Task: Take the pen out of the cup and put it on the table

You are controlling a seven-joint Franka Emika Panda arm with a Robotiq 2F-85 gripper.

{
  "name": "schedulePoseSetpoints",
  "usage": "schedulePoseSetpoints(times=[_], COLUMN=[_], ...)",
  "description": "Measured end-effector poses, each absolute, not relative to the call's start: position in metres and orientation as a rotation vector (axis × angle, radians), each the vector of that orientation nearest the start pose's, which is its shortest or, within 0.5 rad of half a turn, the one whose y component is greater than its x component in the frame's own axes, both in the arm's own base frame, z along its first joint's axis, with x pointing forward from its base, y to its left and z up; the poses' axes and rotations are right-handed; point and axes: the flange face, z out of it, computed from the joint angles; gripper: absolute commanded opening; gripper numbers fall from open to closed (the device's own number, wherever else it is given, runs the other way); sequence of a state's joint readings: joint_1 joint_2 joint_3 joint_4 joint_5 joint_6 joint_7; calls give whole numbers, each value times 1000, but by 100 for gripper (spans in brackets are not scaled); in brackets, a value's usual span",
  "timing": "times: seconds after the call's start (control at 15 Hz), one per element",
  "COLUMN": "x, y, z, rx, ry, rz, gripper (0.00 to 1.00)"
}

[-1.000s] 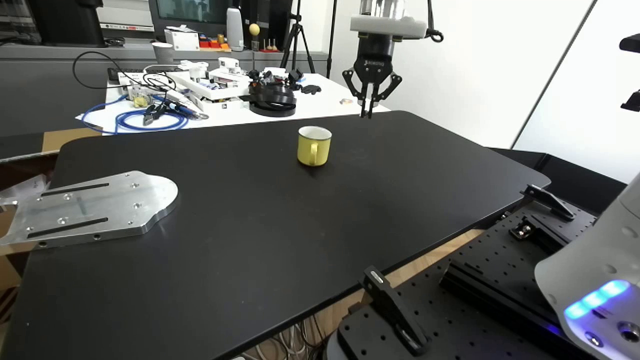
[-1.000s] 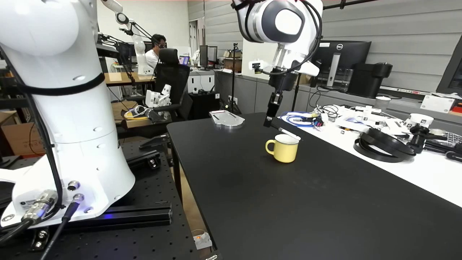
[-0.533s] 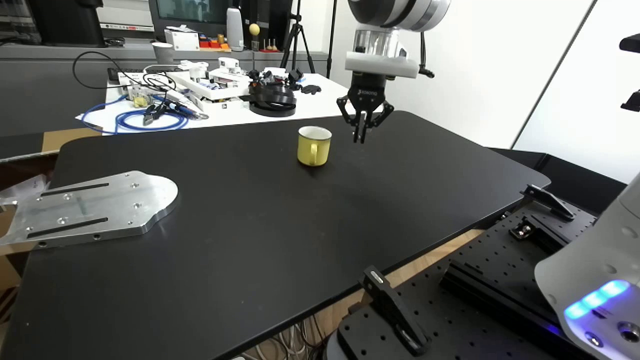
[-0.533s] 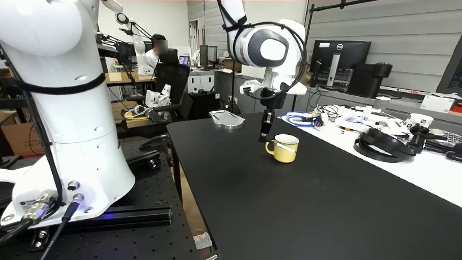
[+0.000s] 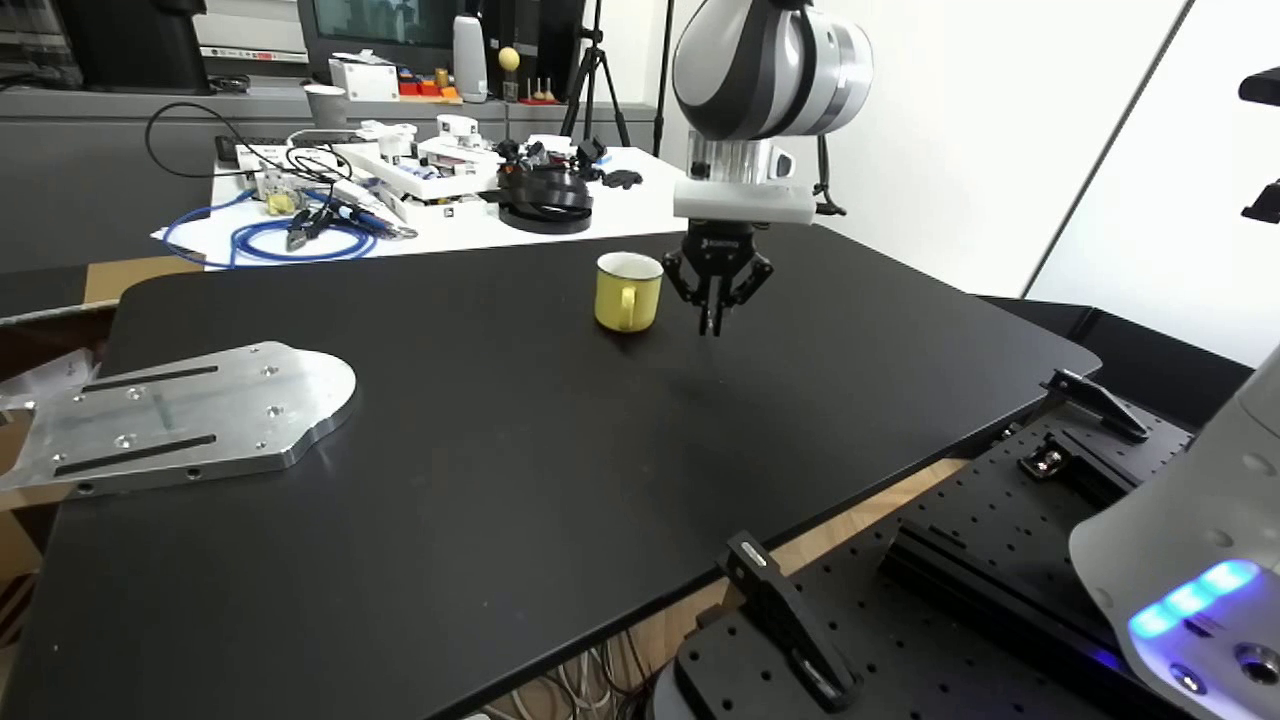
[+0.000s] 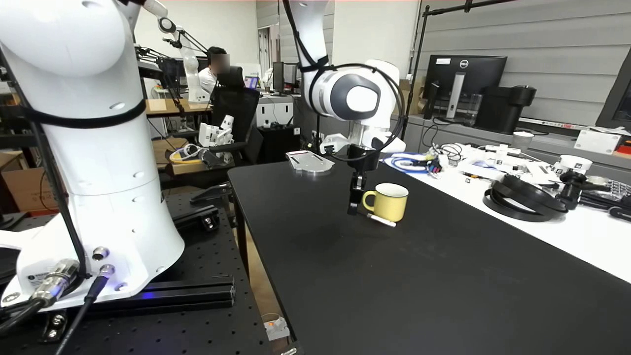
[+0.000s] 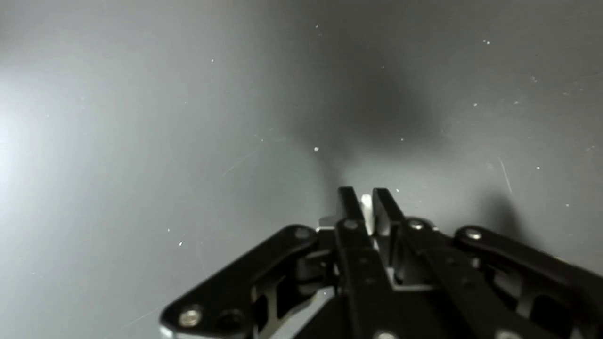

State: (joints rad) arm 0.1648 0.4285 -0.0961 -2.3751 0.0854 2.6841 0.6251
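Note:
My gripper [image 5: 711, 328] points down low over the black table [image 5: 480, 480], beside the yellow cup [image 5: 628, 300]. In an exterior view the gripper [image 6: 354, 211] is on the handle side of the cup [image 6: 392, 204]. The pen [image 6: 382, 220] sticks out sideways from the fingertips, dark near the fingers and white at its far end, in front of the cup's base. In the wrist view the fingers [image 7: 363, 192] are nearly together around the pen's pale end [image 7: 367, 212]. The cup stands upright. I cannot tell whether the pen touches the table.
A silver metal plate [image 5: 210, 410] lies at the table's edge; it also shows in an exterior view [image 6: 310, 162]. A white table [image 6: 586, 241] with cables and black rings [image 6: 522, 199] adjoins the black table. Black clamps [image 5: 790, 620] sit on the robot's mount.
My gripper has come down with the pen in it, from above the cup's height to low over the table beside the cup. The cup has not moved.

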Motion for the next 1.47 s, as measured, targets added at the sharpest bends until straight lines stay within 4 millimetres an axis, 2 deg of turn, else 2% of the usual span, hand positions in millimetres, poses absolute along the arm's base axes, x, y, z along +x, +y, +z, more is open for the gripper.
schedulePoseSetpoints(times=[0.47, 0.53, 0.67, 1.2, 1.47], x=[483, 483, 482, 486, 499], y=[29, 29, 29, 34, 29], z=[127, 127, 127, 130, 141], rx=[-3063, -3063, -3064, -3058, -3046], ry=[1012, 1015, 1017, 1006, 1020], rz=[169, 170, 181, 175, 170], gripper=[3, 37, 43, 99, 100])
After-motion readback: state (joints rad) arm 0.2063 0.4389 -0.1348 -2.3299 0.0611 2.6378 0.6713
